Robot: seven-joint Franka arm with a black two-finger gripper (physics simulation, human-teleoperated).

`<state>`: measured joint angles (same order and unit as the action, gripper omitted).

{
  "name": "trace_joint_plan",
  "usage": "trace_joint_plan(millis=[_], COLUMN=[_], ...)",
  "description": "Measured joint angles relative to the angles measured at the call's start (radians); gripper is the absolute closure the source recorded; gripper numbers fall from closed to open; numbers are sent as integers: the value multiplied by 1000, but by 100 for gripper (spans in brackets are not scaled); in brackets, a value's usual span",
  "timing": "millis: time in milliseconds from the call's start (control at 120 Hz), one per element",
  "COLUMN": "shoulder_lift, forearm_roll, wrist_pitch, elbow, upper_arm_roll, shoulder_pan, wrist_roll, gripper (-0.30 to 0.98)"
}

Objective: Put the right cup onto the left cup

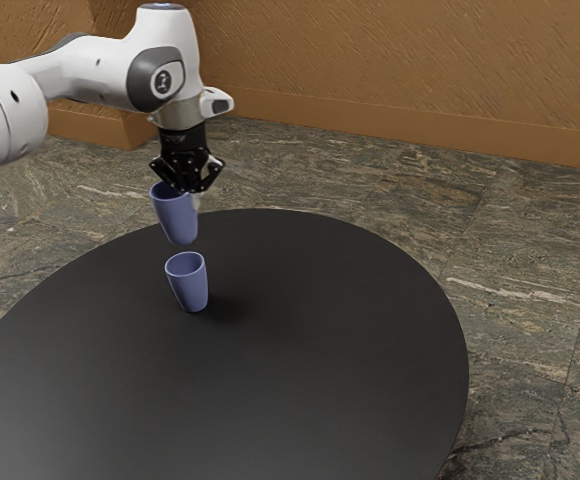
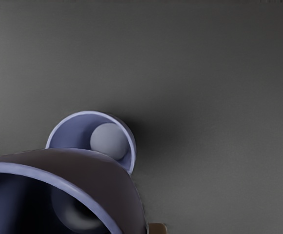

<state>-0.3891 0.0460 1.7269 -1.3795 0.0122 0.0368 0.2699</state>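
Note:
My gripper [image 1: 191, 194] is shut on the rim side of a blue-violet cup [image 1: 178, 219], holding it upright in the air. A matching cup [image 1: 188, 284] stands upright on the table, mouth up. The raised cup hangs above it and a little toward the exterior view's left, with a gap between them in that view. In the wrist view the held cup [image 2: 83, 168] looms large at the lower edge and covers part of the standing cup's opening. The standing cup [image 2: 73, 135] shows its inside and pale round bottom there.
The round black table [image 1: 320, 350] has its curved far edge close behind the cups. Stone floor [image 1: 510, 250] and a brown wall [image 1: 420, 70] lie beyond. A small brown piece [image 2: 157, 228] shows beside the held cup.

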Motion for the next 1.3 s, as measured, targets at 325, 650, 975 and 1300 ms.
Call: trace_joint_plan(millis=[325, 650, 975, 1300], shoulder_lift=[-40, -85, -105, -77], forearm_roll=[-4, -4, -6, -12], wrist_pitch=[11, 24, 35, 68], elbow=[17, 43, 39, -21], upper_arm_roll=[15, 14, 25, 30], shoulder_pan=[8, 9, 25, 17], wrist_roll=[-24, -40, -49, -54], gripper=[77, 77, 77, 77])
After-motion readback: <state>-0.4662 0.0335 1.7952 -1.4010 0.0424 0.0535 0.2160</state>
